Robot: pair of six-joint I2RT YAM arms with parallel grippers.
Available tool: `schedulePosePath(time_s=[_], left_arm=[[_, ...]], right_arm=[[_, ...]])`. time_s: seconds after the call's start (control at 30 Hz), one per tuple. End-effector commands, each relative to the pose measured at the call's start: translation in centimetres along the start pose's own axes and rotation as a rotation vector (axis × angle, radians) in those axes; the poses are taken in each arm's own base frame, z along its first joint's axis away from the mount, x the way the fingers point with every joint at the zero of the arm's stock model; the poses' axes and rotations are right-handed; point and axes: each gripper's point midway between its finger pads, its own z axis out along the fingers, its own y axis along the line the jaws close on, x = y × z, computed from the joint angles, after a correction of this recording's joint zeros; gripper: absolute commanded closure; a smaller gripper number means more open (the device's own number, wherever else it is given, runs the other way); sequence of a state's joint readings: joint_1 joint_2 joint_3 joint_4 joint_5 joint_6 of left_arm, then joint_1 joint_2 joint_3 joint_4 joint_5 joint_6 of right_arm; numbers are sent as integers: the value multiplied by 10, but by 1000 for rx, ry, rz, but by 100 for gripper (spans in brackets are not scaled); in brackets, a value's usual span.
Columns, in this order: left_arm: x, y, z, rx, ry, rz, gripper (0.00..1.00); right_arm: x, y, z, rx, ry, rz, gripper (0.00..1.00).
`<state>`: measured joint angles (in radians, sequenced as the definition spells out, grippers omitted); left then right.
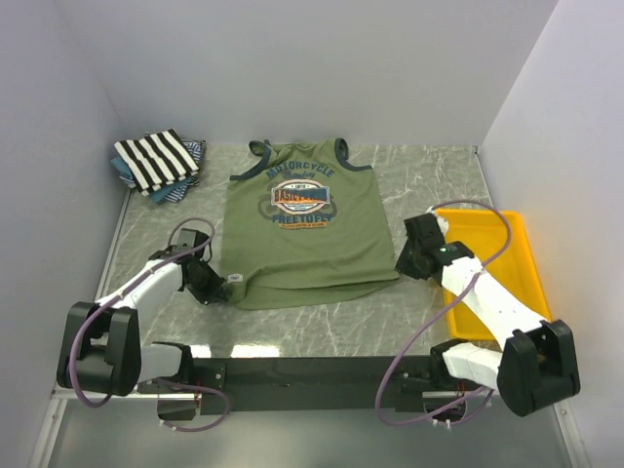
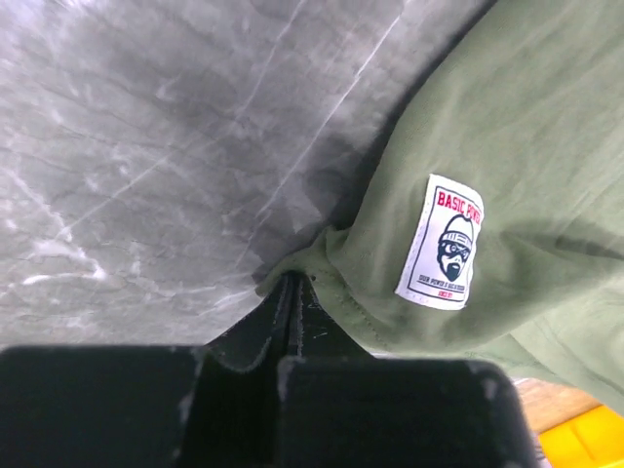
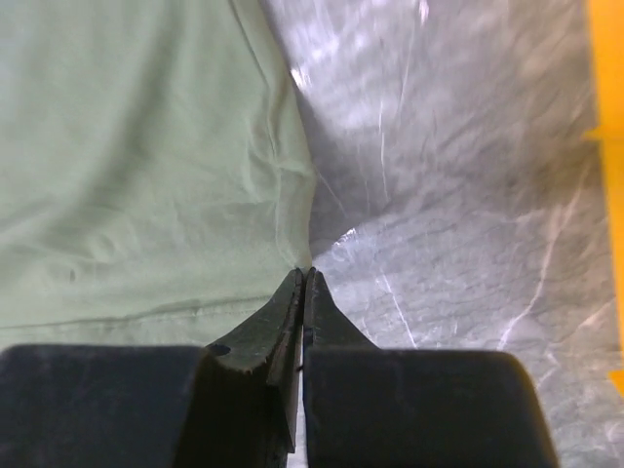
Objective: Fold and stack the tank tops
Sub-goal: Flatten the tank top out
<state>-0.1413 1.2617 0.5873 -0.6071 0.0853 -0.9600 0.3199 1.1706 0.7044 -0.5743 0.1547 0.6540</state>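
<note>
Green top lay flat, print up, on surface | left end effector clenched on near-left hem corner | right end effector clenched on near-right corner, thin pinch | likely paired hold to pull hem straight | striped top sat far left

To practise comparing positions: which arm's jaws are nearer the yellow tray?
Right. The right arm grips the olive tank top at the hem corner beside the yellow tray; the left arm grips the opposite corner.
</note>
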Motion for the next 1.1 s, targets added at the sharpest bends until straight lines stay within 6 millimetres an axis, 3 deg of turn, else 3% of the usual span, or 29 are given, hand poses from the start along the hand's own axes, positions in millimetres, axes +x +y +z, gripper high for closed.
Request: schedulePosePath(time_s=[0.0, 0.23, 0.43, 0.57, 0.67, 0.7, 0.77, 0.8, 0.9, 1.07], left_arm=[[-13, -4, -10, -9, -55, 41, 99], [-34, -25, -55, 59, -147, 57, 99], [-32, -22, -76, 94, -159, 56, 99], [-17, -21, -69, 146, -117, 45, 99], [2, -19, -53, 196, -46, 54, 99], [11, -12, -44, 182, -24, 45, 98], [24, -19, -43, 216, -14, 76, 85], [33, -22, -44, 226, -10, 94, 73], [40, -25, -45, 224, -32, 119, 58], [37, -28, -38, 176, -83, 150, 54]], right_arm=[[-28, -8, -27, -1, -69, 14, 100], [-46, -19, -46, -17, -99, 78, 100], [-46, -29, -52, -17, -94, 132, 100], [-38, -33, -49, -31, -76, 156, 94], [-28, -33, -40, -38, -52, 167, 92], [-23, -34, -37, -38, -38, 170, 91], [-22, -31, -35, -54, -35, 177, 90], [-20, -32, -33, -52, -30, 179, 90], [-19, -33, -30, -50, -33, 176, 90], [-19, -32, -25, -55, -32, 165, 90]])
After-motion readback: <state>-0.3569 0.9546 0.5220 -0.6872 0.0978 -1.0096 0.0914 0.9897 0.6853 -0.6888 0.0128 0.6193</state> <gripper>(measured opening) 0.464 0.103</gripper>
